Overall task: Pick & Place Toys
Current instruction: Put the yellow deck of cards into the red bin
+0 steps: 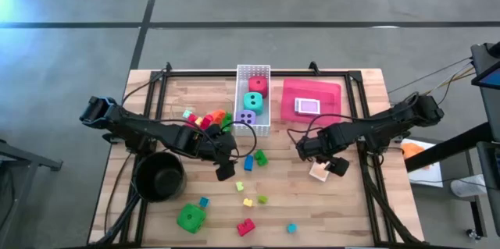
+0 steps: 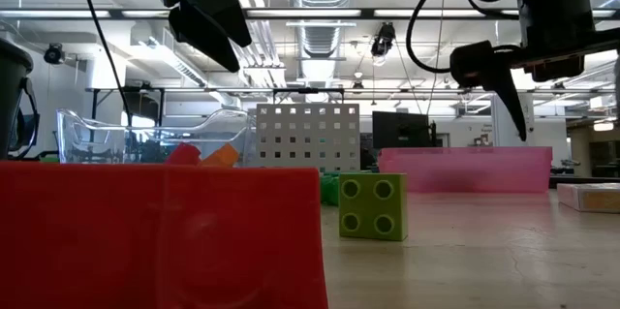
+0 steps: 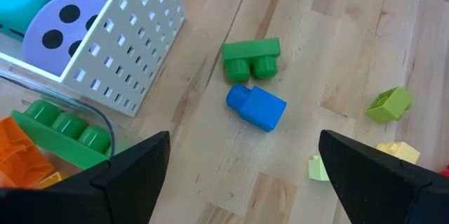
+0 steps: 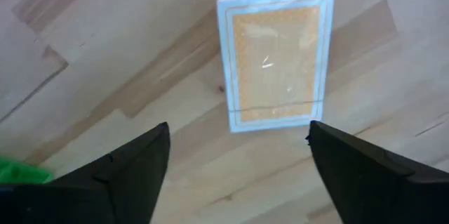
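Dark fingers of the right gripper (image 4: 238,157) stand spread wide and hold nothing, hanging over an orange-faced card pack (image 4: 275,59) with a pale blue-white border, lying flat on the wooden table (image 4: 105,62) at the frame's upper middle. In the high view this pack (image 1: 319,172) sits right of centre. The left gripper (image 3: 242,175) is likewise wide open and empty, above a blue brick (image 3: 257,107) and a green brick (image 3: 251,58).
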Action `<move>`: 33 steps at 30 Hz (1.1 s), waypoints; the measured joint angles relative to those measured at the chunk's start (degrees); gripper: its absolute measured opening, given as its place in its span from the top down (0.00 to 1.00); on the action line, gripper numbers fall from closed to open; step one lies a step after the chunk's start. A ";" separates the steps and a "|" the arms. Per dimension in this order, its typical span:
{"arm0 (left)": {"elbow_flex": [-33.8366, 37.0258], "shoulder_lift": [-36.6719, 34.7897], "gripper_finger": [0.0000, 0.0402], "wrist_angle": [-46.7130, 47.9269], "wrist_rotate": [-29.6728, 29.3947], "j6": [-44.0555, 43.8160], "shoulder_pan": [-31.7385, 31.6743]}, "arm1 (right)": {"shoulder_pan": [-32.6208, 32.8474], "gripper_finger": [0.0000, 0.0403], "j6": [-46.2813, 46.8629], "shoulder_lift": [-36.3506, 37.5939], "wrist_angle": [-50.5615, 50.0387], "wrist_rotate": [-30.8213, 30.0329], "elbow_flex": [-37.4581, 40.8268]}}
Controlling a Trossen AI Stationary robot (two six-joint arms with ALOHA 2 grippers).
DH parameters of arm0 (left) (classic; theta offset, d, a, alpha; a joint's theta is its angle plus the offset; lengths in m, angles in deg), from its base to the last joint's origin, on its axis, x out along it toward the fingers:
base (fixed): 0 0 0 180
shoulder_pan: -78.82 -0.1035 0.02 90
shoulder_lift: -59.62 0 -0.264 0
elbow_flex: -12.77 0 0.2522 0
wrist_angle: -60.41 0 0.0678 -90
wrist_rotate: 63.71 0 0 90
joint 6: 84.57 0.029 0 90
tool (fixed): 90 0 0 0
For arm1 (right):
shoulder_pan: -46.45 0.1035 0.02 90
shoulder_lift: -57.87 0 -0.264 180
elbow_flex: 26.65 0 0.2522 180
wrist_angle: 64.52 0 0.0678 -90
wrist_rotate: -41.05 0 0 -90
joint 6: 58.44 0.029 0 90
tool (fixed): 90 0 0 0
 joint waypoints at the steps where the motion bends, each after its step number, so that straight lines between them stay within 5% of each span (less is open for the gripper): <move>1: 0.00 0.00 0.09 0.01 0.00 0.00 0.00 | -0.02 0.13 0.26 -0.01 -0.36 0.21 0.00; 5: 0.00 0.00 0.09 -0.01 0.02 0.00 0.02 | 0.31 0.02 0.34 -0.12 -0.75 0.54 0.51; 33: 0.00 0.00 0.09 -0.05 0.04 0.00 0.01 | 3.78 0.01 3.34 -0.36 16.68 0.20 15.49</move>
